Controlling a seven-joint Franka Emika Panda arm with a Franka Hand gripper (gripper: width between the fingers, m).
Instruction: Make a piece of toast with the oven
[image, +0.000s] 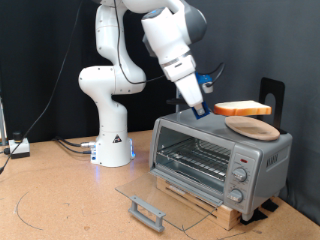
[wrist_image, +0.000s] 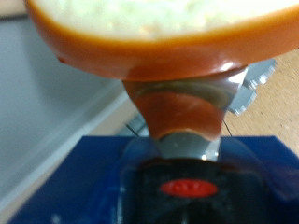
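The piece of toast (image: 243, 107), a pale slice with an orange-brown crust, hangs level just above a round wooden board (image: 252, 127) on top of the oven (image: 215, 150). My gripper (image: 210, 108) is shut on the handle of a spatula that carries the slice. In the wrist view the toast (wrist_image: 149, 33) fills the upper part of the picture, with the spatula's metal blade running under it. The silver-grey oven stands with its glass door (image: 150, 195) dropped flat open and its wire rack (image: 200, 158) bare.
The oven sits on a wooden slatted base (image: 225, 207). The door's handle (image: 147, 212) sticks out towards the exterior view's bottom. A black upright stand (image: 272, 95) rises behind the oven. The arm's white base (image: 112, 150) and cables (image: 70, 145) lie at the exterior view's left.
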